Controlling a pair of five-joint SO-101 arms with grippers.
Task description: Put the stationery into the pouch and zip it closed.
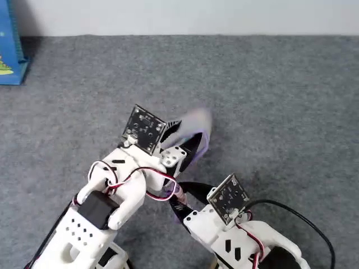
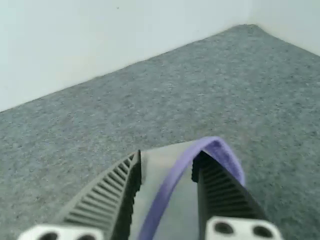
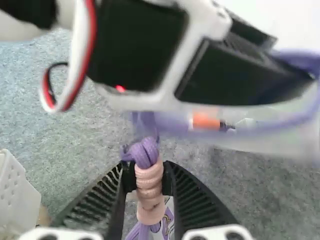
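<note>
1. My left gripper [image 2: 167, 162] is part open around the pouch's purple edge, not gripping it.
2. My right gripper [image 3: 146, 172] pinches the zipper pull [image 3: 147, 187], apparently so I can draw the zip along.

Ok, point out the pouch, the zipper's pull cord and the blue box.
pouch [image 2: 222, 152], left wrist view, its purple edge.
pull cord [image 3: 148, 185], right wrist view, its pink wrapped part.
blue box [image 1: 10, 45], high view, its front face.
</note>
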